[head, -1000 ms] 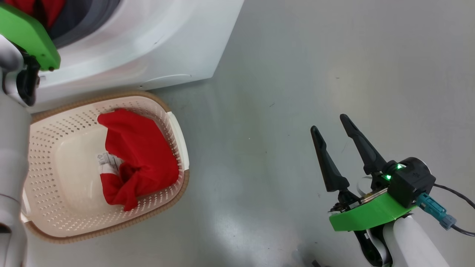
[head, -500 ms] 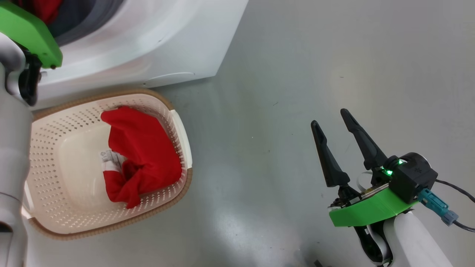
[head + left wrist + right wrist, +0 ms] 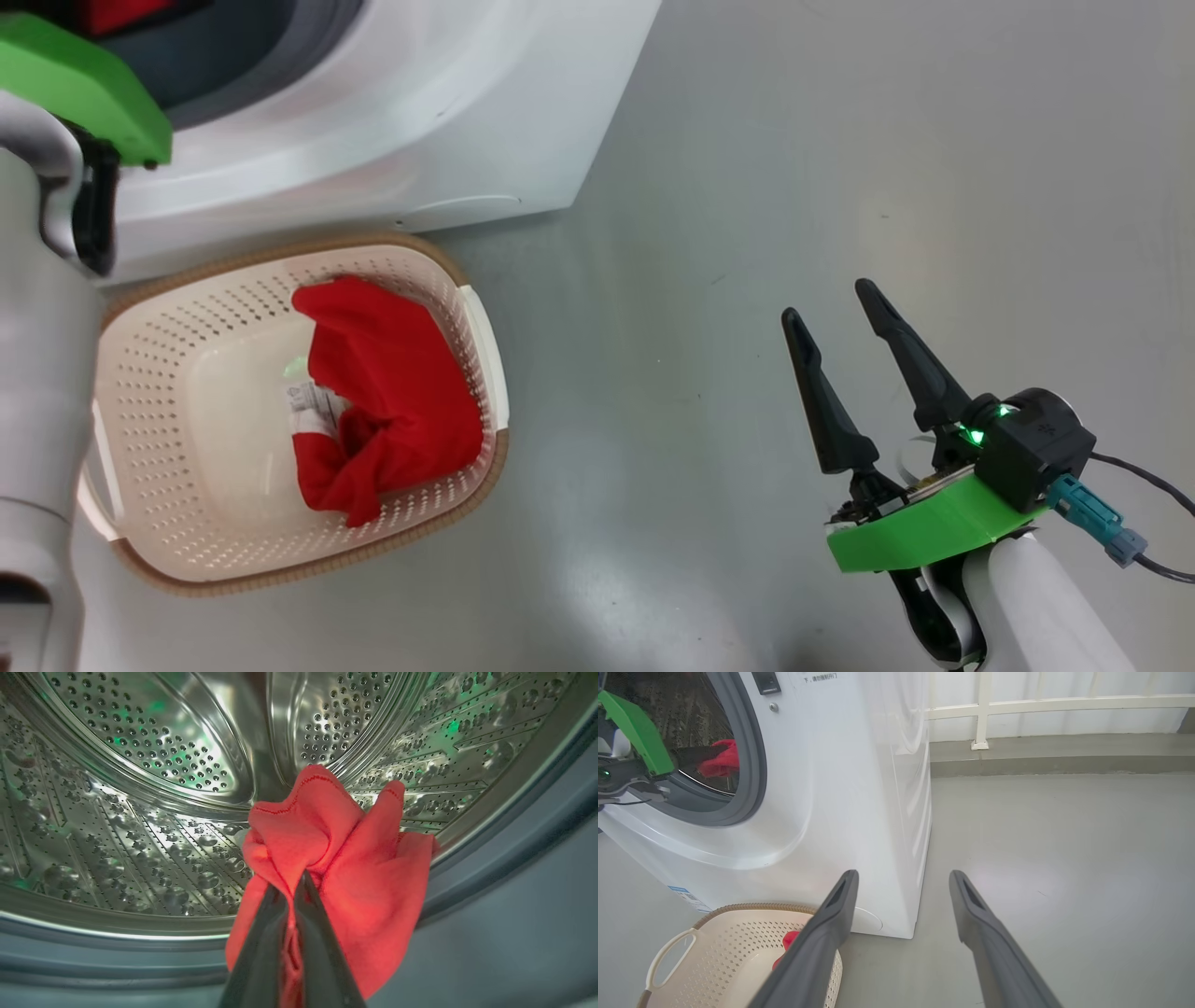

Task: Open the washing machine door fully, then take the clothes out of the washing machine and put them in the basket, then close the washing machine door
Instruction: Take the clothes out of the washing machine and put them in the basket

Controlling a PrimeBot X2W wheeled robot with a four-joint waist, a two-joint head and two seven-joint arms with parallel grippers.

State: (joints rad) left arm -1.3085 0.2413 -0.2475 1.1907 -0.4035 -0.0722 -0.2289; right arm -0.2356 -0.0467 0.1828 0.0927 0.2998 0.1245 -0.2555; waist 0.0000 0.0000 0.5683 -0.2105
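The left arm reaches into the washing machine (image 3: 859,788). Its left claw (image 3: 299,879) is pinched tight on a red garment (image 3: 364,858), with the grey gasket (image 3: 514,868) close below and to the right. The right claw (image 3: 828,305) hovers spread wide over bare floor (image 3: 840,140), well to the right of the basket (image 3: 308,569), which holds a second red garment (image 3: 401,392).

The left gripper (image 3: 298,878), bottom middle of its wrist view, pinches the red cloth (image 3: 359,858) tight. The right gripper (image 3: 828,303), lower right in the head view, has its fingers wide apart.
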